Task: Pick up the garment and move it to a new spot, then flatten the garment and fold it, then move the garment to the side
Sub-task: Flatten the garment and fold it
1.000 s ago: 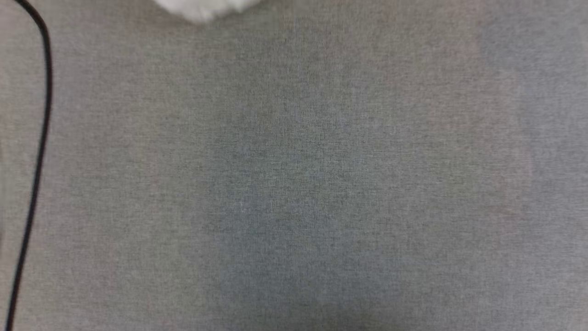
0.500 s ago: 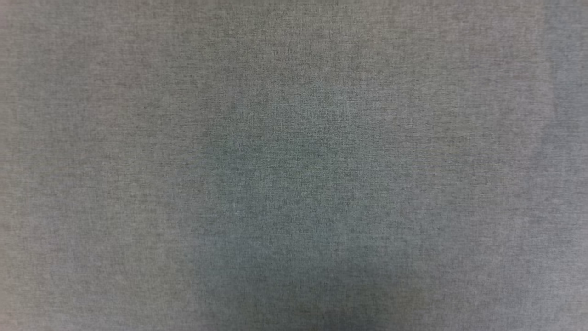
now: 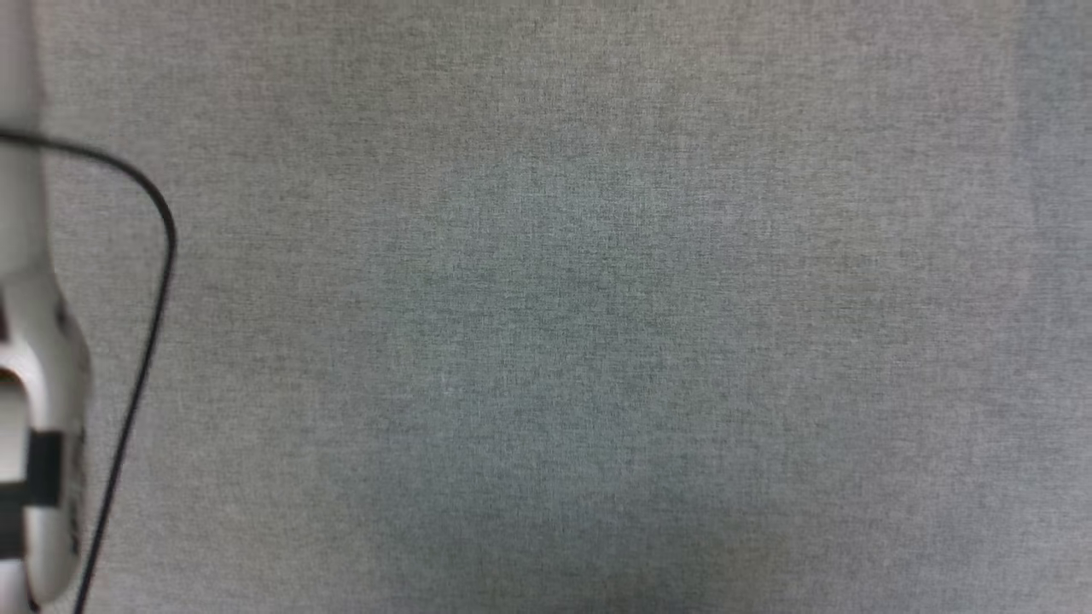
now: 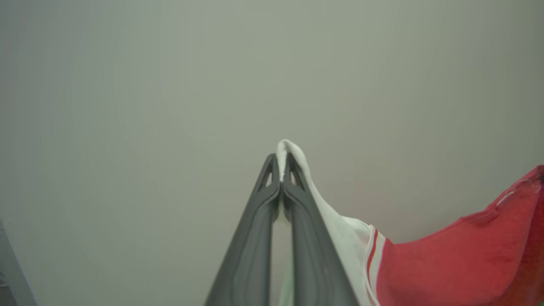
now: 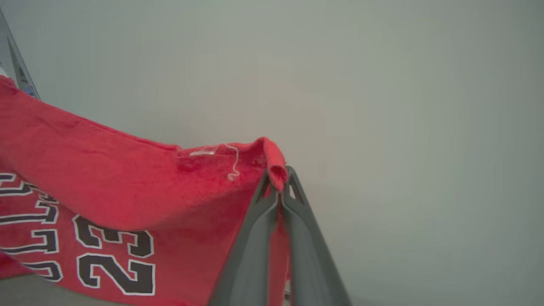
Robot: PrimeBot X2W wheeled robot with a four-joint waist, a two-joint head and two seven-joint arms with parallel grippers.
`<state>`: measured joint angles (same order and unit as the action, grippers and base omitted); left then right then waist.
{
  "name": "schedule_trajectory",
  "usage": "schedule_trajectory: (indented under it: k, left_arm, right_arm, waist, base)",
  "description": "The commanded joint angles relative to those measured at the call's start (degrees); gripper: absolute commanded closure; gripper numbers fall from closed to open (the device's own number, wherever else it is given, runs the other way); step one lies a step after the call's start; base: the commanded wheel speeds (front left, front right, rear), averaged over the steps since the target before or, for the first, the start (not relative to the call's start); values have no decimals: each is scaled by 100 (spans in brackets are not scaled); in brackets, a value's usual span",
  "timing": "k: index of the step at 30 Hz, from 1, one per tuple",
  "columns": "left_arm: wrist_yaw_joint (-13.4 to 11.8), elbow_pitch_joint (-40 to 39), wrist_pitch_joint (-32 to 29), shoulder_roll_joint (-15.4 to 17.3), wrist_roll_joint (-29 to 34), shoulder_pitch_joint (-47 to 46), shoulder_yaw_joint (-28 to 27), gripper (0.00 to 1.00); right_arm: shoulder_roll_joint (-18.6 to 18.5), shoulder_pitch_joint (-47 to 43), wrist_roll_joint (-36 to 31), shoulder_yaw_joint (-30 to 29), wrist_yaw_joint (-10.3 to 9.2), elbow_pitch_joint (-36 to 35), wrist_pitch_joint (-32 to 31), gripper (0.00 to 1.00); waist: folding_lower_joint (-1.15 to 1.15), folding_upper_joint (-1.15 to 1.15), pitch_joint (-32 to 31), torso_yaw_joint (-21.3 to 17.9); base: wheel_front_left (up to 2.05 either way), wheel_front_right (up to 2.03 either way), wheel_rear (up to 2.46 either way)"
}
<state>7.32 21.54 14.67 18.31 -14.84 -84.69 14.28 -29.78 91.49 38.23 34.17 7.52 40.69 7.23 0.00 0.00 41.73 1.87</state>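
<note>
The garment [image 5: 106, 187] is a red jersey T-shirt with a black "23" print and a white sleeve [image 4: 340, 229] edged in red-white trim. In the left wrist view my left gripper [image 4: 280, 163] is shut on the white sleeve's tip, and the red body [image 4: 459, 255] hangs off to the right. In the right wrist view my right gripper [image 5: 280, 176] is shut on a red edge of the garment, which stretches away to the left. A pale part of an arm [image 3: 38, 426] with a black cable [image 3: 145, 341] shows at the head view's left edge.
Grey woven fabric [image 3: 597, 298] spreads across the head view. Behind the grippers in both wrist views is a plain pale surface [image 4: 170, 85]. A dark narrow edge [image 5: 17, 63] stands at the right wrist view's upper left.
The head view has shifted: the white patch at the top and the cable at the left went out of view, then a pale arm part and cable came in at the left edge.
</note>
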Motion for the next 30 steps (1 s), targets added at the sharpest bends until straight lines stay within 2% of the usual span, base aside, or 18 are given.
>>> schedule_trajectory:
  k: [1, 9, 19, 30]
  left_arm:
    - [16, -142, 32, -9, 72, 382, -76, 100]
    - [15, -951, 32, -108, 198, 2476, -451, 100]
    - [15, -1602, 32, -474, 203, 4958, -857, 100]
    - [16, -1577, 32, -690, 138, 7156, -990, 100]
  right_arm:
    - [-32, -262, 136, 82, -3, -42, 104, 100]
    - [-258, -1627, 698, 707, -3, -371, 310, 100]
    - [-685, -3339, 1337, 1188, -3, -861, 393, 100]
    - [-963, -5056, 1637, 1445, -3, -1170, 534, 100]
  waist:
    - [0, 0, -191, -11]
    - [0, 0, -875, -44]
    - [0, 0, -1787, -24]
    - [0, 0, -2646, 42]
  base:
    - [0, 0, 0]
    - [0, 0, 0]
    - [0, 0, 0]
    - [0, 0, 0]
